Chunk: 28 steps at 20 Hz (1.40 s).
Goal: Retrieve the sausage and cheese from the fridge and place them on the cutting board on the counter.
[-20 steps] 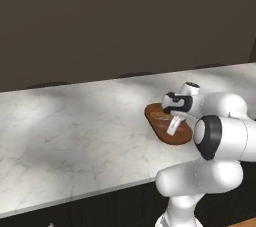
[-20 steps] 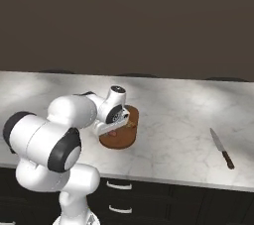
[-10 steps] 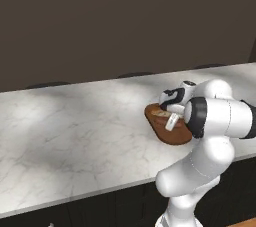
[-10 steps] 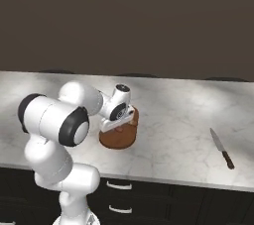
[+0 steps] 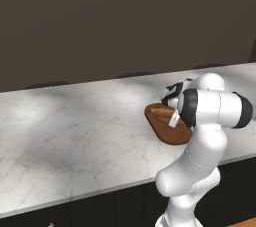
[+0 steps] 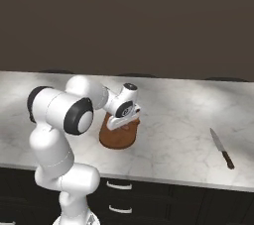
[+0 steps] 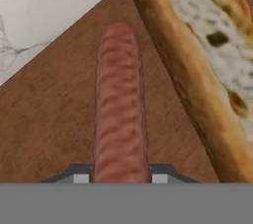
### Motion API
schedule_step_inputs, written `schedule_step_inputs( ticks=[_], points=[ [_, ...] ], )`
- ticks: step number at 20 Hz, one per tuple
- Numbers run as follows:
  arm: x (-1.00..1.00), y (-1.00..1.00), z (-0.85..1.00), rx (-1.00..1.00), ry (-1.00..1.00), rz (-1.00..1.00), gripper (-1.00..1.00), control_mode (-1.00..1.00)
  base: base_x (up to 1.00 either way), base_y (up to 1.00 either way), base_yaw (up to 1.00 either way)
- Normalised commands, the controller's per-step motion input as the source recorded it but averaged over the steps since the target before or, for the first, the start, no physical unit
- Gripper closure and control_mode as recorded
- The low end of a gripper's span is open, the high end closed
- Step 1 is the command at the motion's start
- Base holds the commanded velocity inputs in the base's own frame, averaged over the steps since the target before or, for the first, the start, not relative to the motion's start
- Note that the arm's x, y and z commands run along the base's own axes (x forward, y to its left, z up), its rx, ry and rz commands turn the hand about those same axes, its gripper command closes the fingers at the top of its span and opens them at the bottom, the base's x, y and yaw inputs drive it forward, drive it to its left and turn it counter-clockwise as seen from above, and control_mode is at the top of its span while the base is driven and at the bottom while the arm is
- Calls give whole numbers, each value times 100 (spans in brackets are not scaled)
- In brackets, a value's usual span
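The pincer (image 7: 121,178) grips the sausage (image 7: 120,104) over the cutting board (image 7: 54,109).

A marbled white counter (image 6: 178,115) carries an oval brown cutting board (image 6: 117,139) near its front edge, with a knife (image 6: 221,148) lying well apart to its right

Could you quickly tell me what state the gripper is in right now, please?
Gripper: shut on the short reddish-brown sausage, low over the dark reddish-brown wooden cutting board, beside a long golden bread loaf.
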Motion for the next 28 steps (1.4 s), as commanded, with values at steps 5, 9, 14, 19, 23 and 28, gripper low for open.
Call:
schedule_step_inputs(
  ticks=[5, 9, 14, 19, 23, 28],
  points=[
    [-9, 2, -38, 0, 0, 0, 100, -100, 0, 0, 0],
    [-7, 6, -15, 0, 0, 0, -100, -100, 0, 0, 0],
    [-33, 2, 0, 0, 0, 0, -100, -100, 0, 0, 0],
    [-42, 2, 11, 0, -3, 0, -100, -100, 0, 0, 0],
    [-2, 3, 40, 0, -5, 0, -100, -100, 0, 0, 0],
    [-7, 10, 71, 0, -7, 0, -100, -100, 0, 0, 0]
  ],
)
